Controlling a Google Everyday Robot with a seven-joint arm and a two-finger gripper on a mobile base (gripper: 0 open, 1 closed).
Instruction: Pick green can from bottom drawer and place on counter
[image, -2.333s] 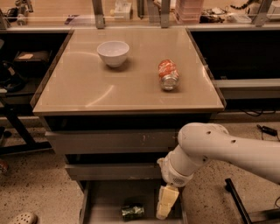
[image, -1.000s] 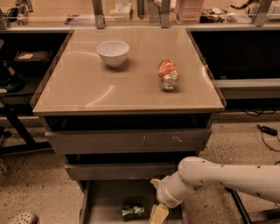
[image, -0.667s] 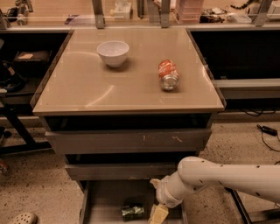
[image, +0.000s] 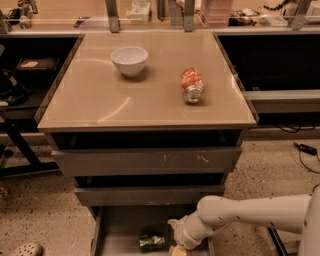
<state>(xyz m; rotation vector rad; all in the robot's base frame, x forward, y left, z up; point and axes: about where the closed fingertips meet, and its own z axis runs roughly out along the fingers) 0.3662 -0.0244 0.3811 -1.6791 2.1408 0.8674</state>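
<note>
Lower now, the hand (image: 176, 249) is beside the green can (image: 151, 242) in the bottom drawer (image: 120, 229); its grip is open; lifting to the bench (image: 150, 105) is left.

Pincer (image: 175, 249) lower now, in the bottom drawer (image: 119, 226); nearer the green can (image: 151, 242) (just beside)

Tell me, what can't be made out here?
Camera view:
- Gripper, down in the bottom drawer right of the green can: its tip is cut off by the lower edge.
- Bottom drawer's front: cut off by the same edge.
- Green can's label: too small to read.
- Upper drawers: insides lost in shadow.
</note>
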